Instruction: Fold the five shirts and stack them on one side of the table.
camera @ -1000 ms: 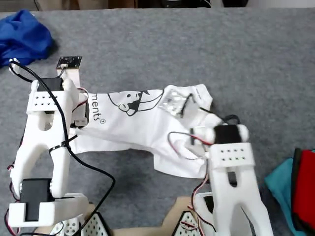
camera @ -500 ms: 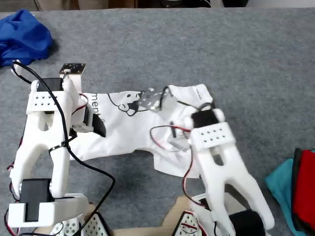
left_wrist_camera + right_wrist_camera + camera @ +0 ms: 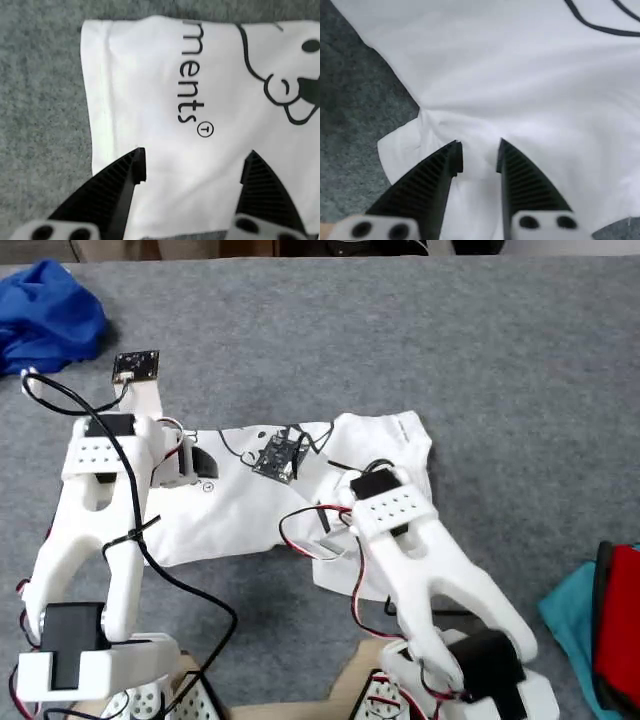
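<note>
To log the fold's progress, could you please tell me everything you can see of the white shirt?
The shirt is white, soft-looking cloth with black lettering and a drawn face. It lies rumpled and partly folded on the grey table. The open left hand hangs over its hemmed edge; the right hand, narrowly open, over a crease.

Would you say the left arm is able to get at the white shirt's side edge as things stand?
Probably yes: the left gripper hangs open right over the white shirt near that edge, with nothing in between.
</note>
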You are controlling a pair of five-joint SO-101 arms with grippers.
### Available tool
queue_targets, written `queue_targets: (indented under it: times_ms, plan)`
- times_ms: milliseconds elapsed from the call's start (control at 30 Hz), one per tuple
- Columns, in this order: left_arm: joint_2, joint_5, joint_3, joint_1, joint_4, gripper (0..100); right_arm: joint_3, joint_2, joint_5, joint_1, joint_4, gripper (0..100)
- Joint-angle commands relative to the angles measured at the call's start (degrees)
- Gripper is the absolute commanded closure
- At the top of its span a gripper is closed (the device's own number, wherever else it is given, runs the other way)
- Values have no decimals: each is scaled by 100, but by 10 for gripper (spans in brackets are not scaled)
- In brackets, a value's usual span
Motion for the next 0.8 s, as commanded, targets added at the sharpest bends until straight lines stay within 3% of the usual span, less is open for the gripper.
queue_targets:
  times_ms: [0, 133, 533, 767]
  plan:
    - [-207, 149, 290, 158, -774, 817, 13, 66, -53, -57, -88, 994]
    - [-207, 176, 563, 273, -1222, 984, -22, 40, -53, -57, 202, 982]
    - [-22, 176, 870, 273, -1319, 980, 31, -505, 0, -163, 1222, 982]
    - [927, 176, 492, 264, -1284, 980, 681, -523, 9, -884, 976, 982]
